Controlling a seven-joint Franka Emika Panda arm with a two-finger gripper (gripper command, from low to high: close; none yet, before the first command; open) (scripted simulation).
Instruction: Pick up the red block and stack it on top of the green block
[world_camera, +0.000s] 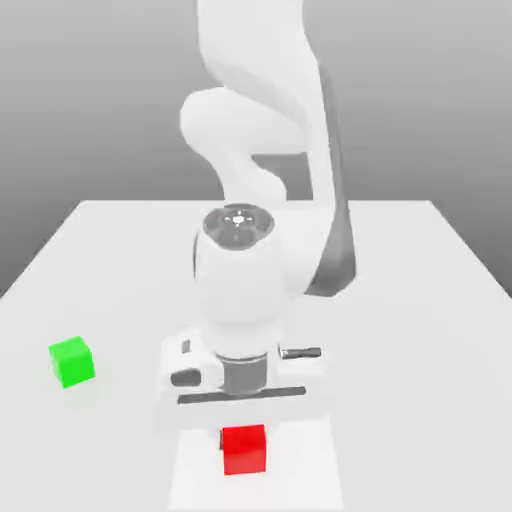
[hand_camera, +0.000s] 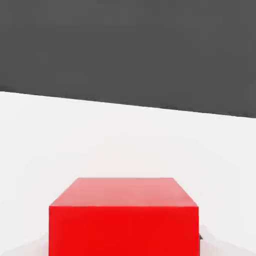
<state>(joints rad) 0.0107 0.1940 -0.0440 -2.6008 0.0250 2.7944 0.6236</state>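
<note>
The red block (world_camera: 244, 449) rests on the white table near its front edge, straight under the arm's hand. My gripper (world_camera: 243, 420) has come down over it and is shut on the red block; the hand's body hides most of the fingers. In the hand view the red block (hand_camera: 123, 220) looms very close, with a dark sliver of a fingertip (hand_camera: 200, 239) against its side. The green block (world_camera: 71, 361) stands alone on the table, well off to the exterior view's left and a little farther back.
The white table (world_camera: 420, 330) stretches to the back and to both sides. The arm's bulky white links (world_camera: 265, 150) rise behind the hand over the table's middle.
</note>
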